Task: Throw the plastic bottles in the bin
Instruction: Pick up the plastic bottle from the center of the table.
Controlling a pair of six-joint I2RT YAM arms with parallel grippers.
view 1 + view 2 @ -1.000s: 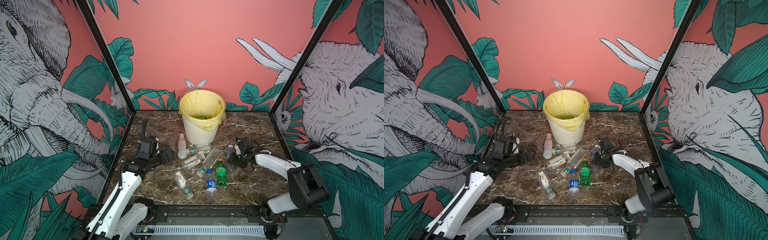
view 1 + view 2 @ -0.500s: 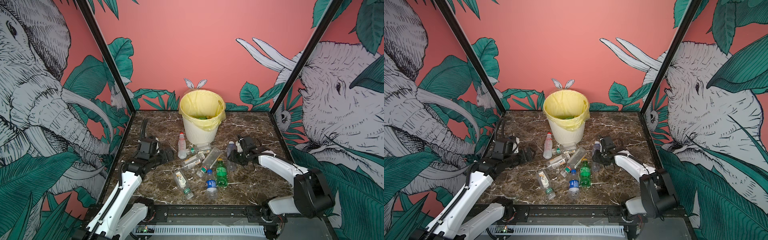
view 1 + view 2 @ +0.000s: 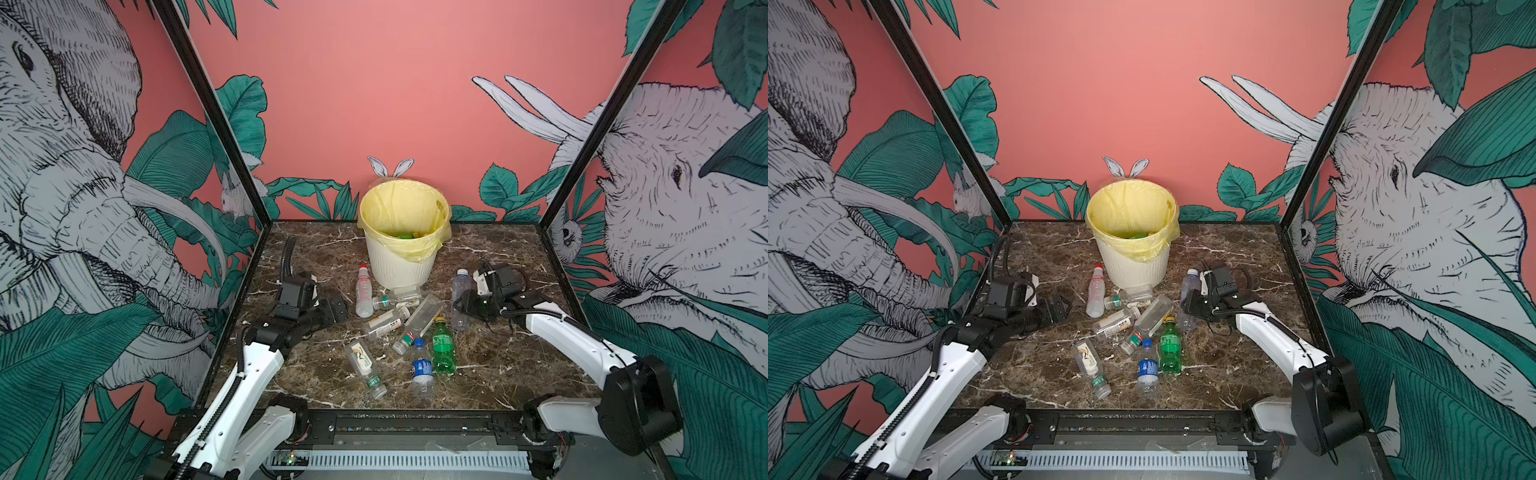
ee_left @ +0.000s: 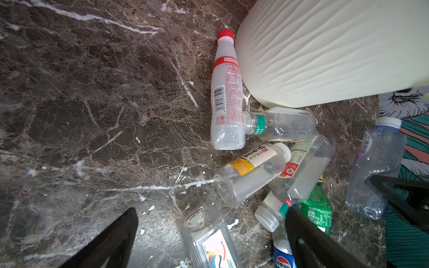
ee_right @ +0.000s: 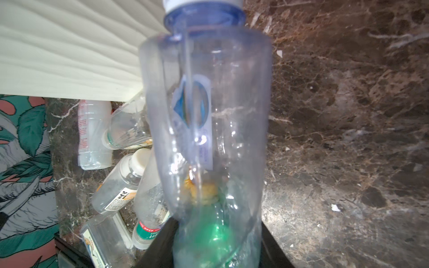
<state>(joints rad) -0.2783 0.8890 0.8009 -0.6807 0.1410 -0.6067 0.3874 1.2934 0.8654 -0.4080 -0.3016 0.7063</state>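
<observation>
Low in the middle of both top views, loose plastic bottles (image 3: pixel 422 370) lay scattered on the marble table (image 3: pixel 511 365). Just above them, the left gripper (image 3: pixel 337 306) stood wide open left of the heap, while right of centre the right gripper (image 3: pixel 462 306) was clamped on the lower part of a clear bluish bottle (image 3: pixel 461 284). Farther up at centre stood the yellow-lined bin (image 3: pixel 399 266), its foot touched by the heap.

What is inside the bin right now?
The bin holds a yellow bag and something green, likely bottles, at the bottom; its near wall hides the rest.
</observation>
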